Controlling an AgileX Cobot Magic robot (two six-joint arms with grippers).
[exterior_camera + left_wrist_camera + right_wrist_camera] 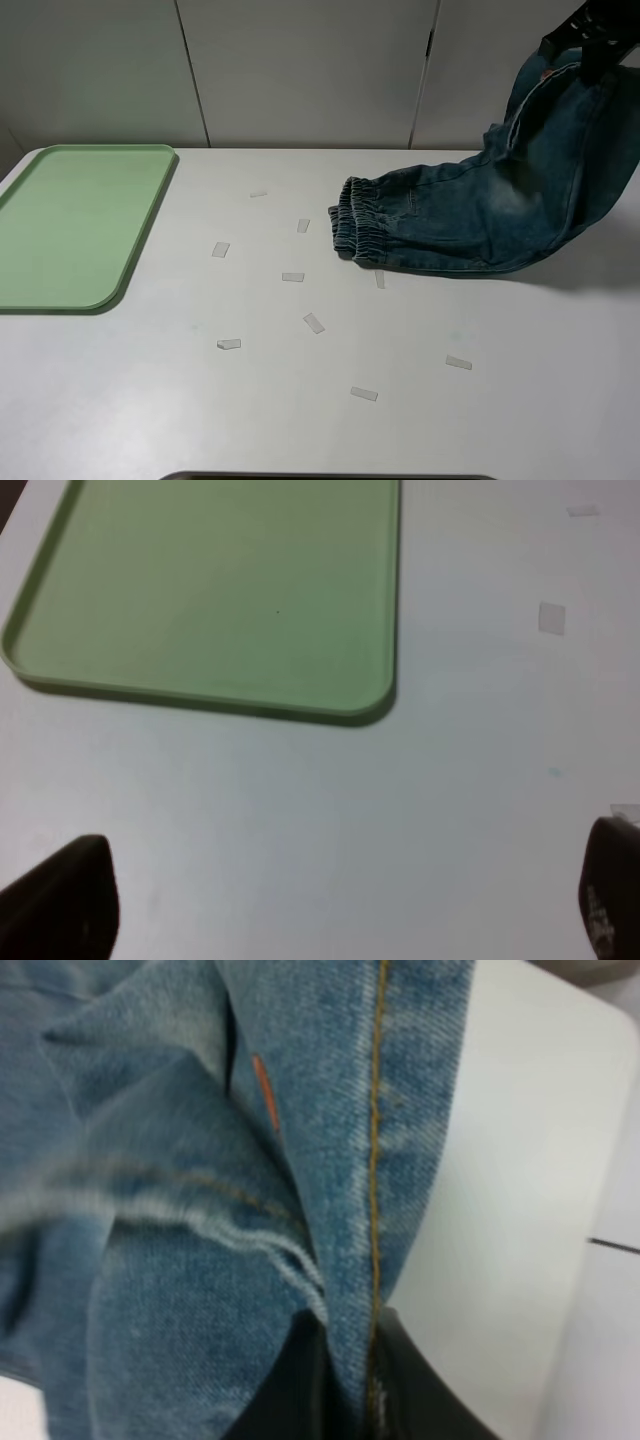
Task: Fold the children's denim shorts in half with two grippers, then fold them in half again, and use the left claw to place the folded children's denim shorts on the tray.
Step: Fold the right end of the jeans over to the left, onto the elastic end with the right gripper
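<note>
The children's denim shorts [480, 220] are faded blue. Their gathered elastic waistband [352, 225] rests on the white table right of centre, and the leg end is lifted toward the top right. My right gripper [585, 45] is shut on the raised denim edge; in the right wrist view its black fingertips [340, 1385] pinch a seamed fold of the shorts [250, 1210]. My left gripper [340, 900] is open and empty above bare table, with the pale green tray [215, 595] beyond it. The tray [75, 225] lies at the table's left. The left arm is out of the exterior high view.
Several small clear tape pieces [293, 277] are stuck on the table between the tray and the shorts, and three show in the left wrist view. White cabinet panels [300, 70] stand behind the table. A dark edge [320, 477] runs along the table's front.
</note>
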